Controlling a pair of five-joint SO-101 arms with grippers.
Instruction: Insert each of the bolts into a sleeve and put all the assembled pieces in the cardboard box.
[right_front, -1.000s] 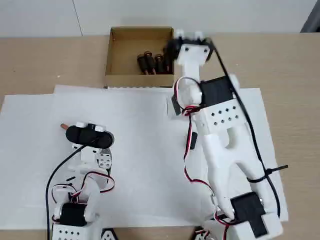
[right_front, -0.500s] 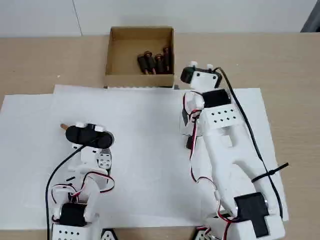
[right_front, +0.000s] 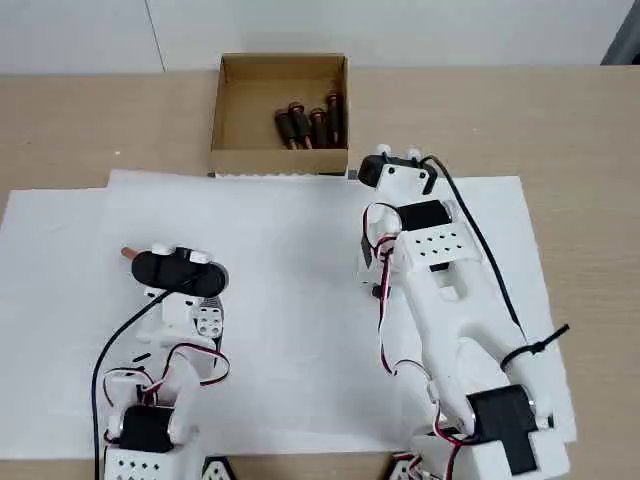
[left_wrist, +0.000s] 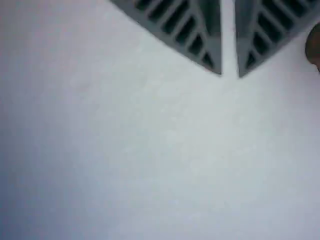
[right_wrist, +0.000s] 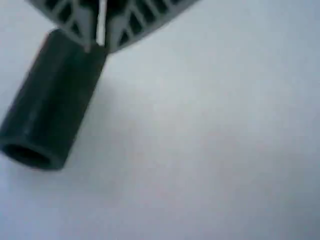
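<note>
Sheet (right_front: 290, 300): one sleeve (right_wrist: 50, 100), perhaps one bolt (right_front: 129, 252)

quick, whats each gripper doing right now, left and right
Left gripper: closed, holding nothing.
Right gripper: closed, holding nothing; a sleeve lies beside it.

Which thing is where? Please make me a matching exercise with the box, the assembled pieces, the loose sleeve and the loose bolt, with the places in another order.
Things:
1 box
2 pieces
3 sleeve
4 bolt

Places:
A beside the right jaws
B on the wooden table
C beside the left jaws
D inside the box

Pairs: 1-B; 2-D; 3-A; 4-C
</note>
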